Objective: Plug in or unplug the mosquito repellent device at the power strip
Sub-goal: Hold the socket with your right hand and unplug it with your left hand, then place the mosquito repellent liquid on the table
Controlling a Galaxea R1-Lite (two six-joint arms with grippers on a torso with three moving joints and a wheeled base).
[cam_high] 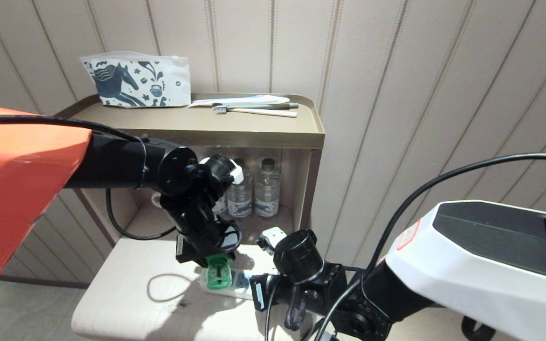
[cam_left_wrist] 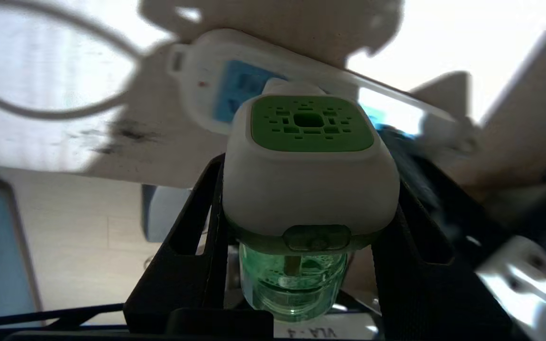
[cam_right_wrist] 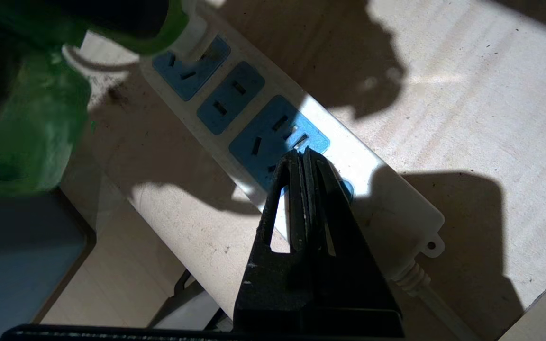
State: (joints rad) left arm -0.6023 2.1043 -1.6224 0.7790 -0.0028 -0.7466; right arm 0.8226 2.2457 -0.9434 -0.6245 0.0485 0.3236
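evidently left tool half-wide around mosquito repellent device.

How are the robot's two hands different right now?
The left hand is clamped on the mosquito repellent device above one end of the power strip; the right hand holds nothing. The left hand's fingers stand apart around the device; the right hand's are pressed together, their tips at the strip's other end. Both are black.

middle socket free; end socket blocked by mosquito repellent device, right pincer pressing on power strip beside third socket
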